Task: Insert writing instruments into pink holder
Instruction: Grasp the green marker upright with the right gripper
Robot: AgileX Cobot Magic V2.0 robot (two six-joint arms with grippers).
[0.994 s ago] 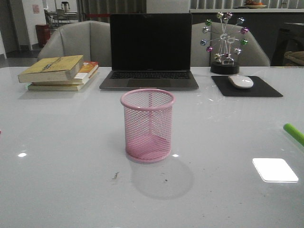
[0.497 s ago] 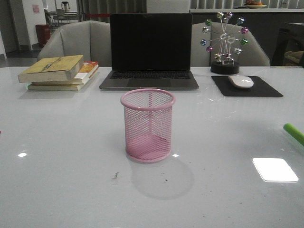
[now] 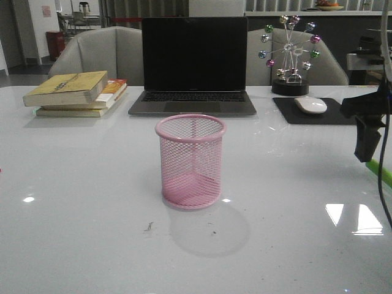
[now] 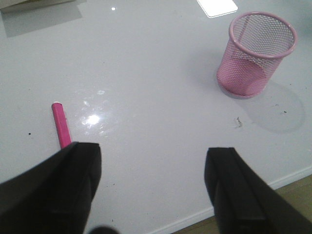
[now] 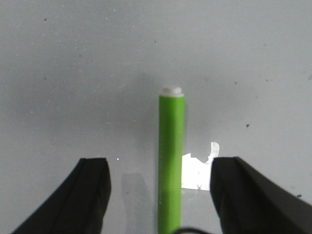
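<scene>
Two pens lay flat on the white table (image 3: 92,184), neither yet in the pink mesh holder (image 3: 190,160), which stood upright and empty at the centre of the front view. Our right gripper (image 5: 160,195) hung with jaws spread wide over the lime green pen (image 5: 170,165), which ran up the middle of its wrist view between the fingers. To grasp well, we judged, we should descend straight and close across the barrel. Our left gripper (image 4: 153,185), jaws likewise apart and empty, had the magenta pen (image 4: 61,126) at lower left.
</scene>
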